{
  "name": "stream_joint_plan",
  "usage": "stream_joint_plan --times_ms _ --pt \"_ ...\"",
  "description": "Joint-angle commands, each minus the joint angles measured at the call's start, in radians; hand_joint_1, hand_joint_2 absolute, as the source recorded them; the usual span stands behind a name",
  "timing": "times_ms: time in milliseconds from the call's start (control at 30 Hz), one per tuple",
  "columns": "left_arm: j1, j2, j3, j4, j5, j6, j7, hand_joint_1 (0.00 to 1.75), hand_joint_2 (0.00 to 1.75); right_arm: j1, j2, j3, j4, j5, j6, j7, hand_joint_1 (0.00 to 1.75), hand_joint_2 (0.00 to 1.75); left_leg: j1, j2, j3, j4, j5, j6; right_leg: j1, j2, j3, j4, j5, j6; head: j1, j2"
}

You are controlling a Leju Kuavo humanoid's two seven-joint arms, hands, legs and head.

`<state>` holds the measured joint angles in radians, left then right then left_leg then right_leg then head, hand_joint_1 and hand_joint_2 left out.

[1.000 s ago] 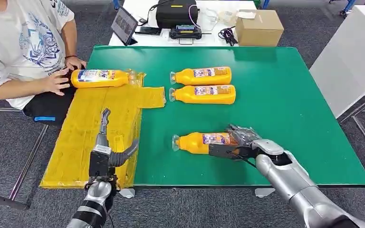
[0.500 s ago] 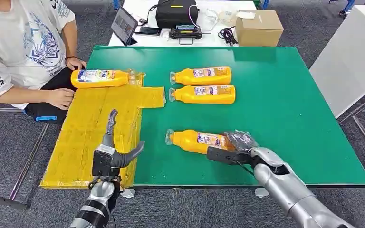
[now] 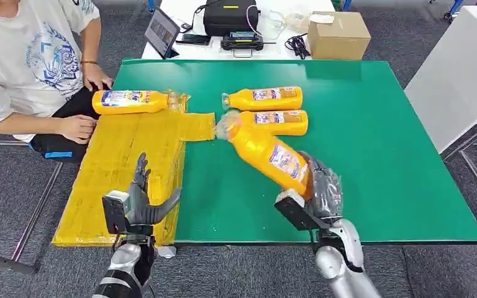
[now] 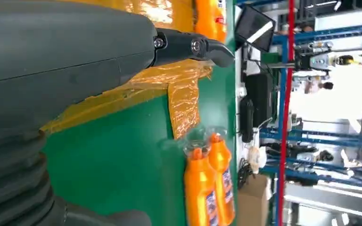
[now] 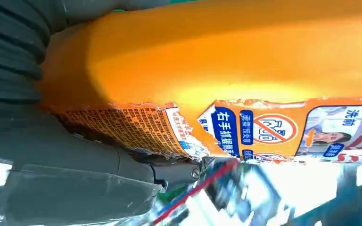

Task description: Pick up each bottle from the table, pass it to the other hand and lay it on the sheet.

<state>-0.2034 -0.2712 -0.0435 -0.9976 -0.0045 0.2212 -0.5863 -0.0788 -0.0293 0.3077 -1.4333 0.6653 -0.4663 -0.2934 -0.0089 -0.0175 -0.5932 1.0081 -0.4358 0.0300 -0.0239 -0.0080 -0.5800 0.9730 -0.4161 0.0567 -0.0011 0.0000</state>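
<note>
Right hand [image 3: 315, 197] grips the lifted bottle [image 3: 266, 153] at its base end, fingers wrapped round the body; the right wrist view confirms it, orange body and torn label pressed against the palm. Bottle is clear of the green table [image 3: 379, 143], above its near middle; long axis tilted, base low at the right hand, capped neck pointing up, away and toward the robot's left, overlapping in the head view the neck of one of the two bottles [image 3: 267, 110] lying side by side further back.

Left hand [image 3: 138, 202] holds nothing; fingers spread and upright, thumb out toward the table, raised over the near edge of the yellow sheet [image 3: 124, 167]; the left wrist view looks past one dark finger [image 4: 193, 47] along the sheet and shows the two lying bottles beyond.

Key relation for the handover, as a judgement: the free neck end lies toward the left hand, but the two are well apart, with open green table between them; the right hand holds the base, so the left hand should take the upper body or neck; both arms likely need to close inward.

One bottle [image 3: 130, 102] already lies on the sheet's far end, near a seated person's hand [image 3: 77, 128]; judged stage: one laid, one in transfer, two waiting.
</note>
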Motion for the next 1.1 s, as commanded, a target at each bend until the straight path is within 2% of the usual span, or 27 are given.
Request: stream_joint_plan --times_ms 33,167,233,367,533,1100 --pt "0.03 -0.002 0.0 -0.147 0.057 -0.045 0.039 0.0 1.75 0.068 0.121 -0.161 -0.101 -0.02 -0.062 -0.05 1.75 1.75 0.002 0.001 0.001 0.001 -0.001 -0.002 0.002 0.0 0.001 0.0 -0.001 -0.003 0.0 0.0" --pt "0.052 0.009 -0.071 -0.191 0.148 -0.161 0.093 0.0 1.75 0.074 0.134 -0.139 -0.031 -0.061 -0.033 -0.154 1.75 1.75 0.001 0.001 0.001 0.0 -0.001 -0.002 0.001 0.001 0.001 0.0 0.0 -0.002 0.0 0.0" --pt "0.052 0.014 -0.142 -0.185 0.2 -0.238 0.137 0.0 1.75 0.068 0.152 -0.11 0.058 -0.082 -0.002 -0.213 1.75 1.75 0.002 0.001 0.002 0.0 -0.001 -0.002 0.002 0.0 0.003 -0.001 -0.001 -0.003 0.0 0.0" --pt "0.054 0.023 -0.241 -0.174 0.232 -0.292 0.145 0.0 1.75 0.039 0.195 -0.032 0.234 -0.084 0.015 -0.293 1.75 1.75 0.003 0.004 0.005 -0.001 -0.002 -0.003 0.003 0.003 0.005 -0.003 0.0 -0.003 0.0 0.0" --pt "0.078 0.032 -0.297 -0.169 0.272 -0.352 0.182 0.0 1.75 0.002 0.235 0.049 0.34 -0.089 0.023 -0.307 1.75 1.75 0.002 0.006 0.004 -0.001 -0.002 -0.002 0.002 0.005 0.003 -0.002 0.0 -0.003 0.0 0.0" --pt "0.08 0.038 -0.324 -0.156 0.273 -0.401 0.174 0.0 1.75 -0.047 0.249 0.129 0.417 -0.085 0.036 -0.289 1.75 1.75 0.001 0.003 0.002 -0.001 -0.001 -0.001 0.001 0.003 0.001 -0.001 0.0 -0.002 0.0 0.0"
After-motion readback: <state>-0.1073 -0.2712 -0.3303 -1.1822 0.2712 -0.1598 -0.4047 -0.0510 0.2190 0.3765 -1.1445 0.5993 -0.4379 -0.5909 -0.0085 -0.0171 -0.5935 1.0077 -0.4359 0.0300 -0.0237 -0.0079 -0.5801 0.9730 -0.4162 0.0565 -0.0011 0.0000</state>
